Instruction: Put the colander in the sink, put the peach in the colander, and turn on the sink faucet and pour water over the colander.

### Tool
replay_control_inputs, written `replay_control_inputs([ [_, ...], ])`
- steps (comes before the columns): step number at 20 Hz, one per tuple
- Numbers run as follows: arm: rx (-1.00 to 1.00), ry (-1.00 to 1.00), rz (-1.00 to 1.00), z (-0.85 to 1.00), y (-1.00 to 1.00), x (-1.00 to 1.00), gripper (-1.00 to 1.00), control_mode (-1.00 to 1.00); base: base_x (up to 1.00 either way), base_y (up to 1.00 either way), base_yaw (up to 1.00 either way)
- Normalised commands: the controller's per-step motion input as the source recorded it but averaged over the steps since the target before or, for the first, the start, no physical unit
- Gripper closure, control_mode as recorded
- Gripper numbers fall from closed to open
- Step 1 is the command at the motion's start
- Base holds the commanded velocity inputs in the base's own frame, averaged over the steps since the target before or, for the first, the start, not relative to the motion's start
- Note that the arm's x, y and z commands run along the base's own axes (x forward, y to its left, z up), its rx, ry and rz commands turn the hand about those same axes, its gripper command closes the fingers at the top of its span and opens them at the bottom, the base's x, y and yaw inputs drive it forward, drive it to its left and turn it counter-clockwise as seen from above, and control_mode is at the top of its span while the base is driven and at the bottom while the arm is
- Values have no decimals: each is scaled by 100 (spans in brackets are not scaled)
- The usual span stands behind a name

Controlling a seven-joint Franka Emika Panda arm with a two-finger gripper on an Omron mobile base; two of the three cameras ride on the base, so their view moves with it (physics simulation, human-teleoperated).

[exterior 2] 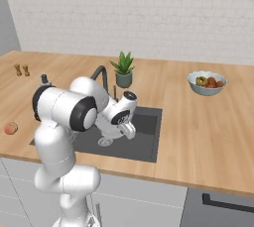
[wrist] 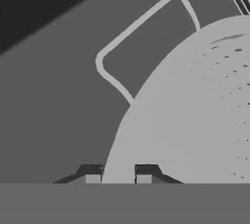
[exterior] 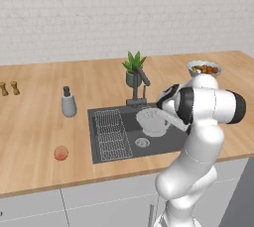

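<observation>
The white perforated colander (exterior: pixel 152 121) is inside the dark grey sink (exterior: pixel 128 123), just behind the round drain (exterior: pixel 142 142). My gripper (wrist: pixel 117 177) is shut on the colander's (wrist: pixel 195 120) rim, one finger on each side of the wall. I cannot tell if its base touches the sink floor. The peach (exterior: pixel 61 152) lies on the wooden counter left of the sink, and shows again as the peach (exterior 2: pixel 10 128) at the far left. Behind the basin stands the dark faucet (exterior: pixel 141 85), its spout angled over the sink; no water runs.
A wire grid rack (exterior: pixel 111 134) fills the sink's left half. A grey soap dispenser (exterior: pixel 68 103) stands left of the basin and a potted plant (exterior: pixel 134 70) behind the faucet. The grey bowl of mixed fruit (exterior: pixel 204 68) sits at the back right.
</observation>
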Motion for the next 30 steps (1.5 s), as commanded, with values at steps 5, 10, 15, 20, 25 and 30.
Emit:
replay_control_inputs([
  [5,9,3,5,-32,18,7,100,-100,0,0,0],
  [10,6,2,2,-18,12,33,100,-100,0,0,0],
  [15,3,3,11,-4,19,1,100,-100,0,0,0],
  [20,0,0,12,0,18,-7,100,-100,0,0,0],
  [25,0,0,6,-1,7,-1,100,-100,0,0,0],
  [30,0,3,4,-14,0,1,100,-100,0,0,0],
])
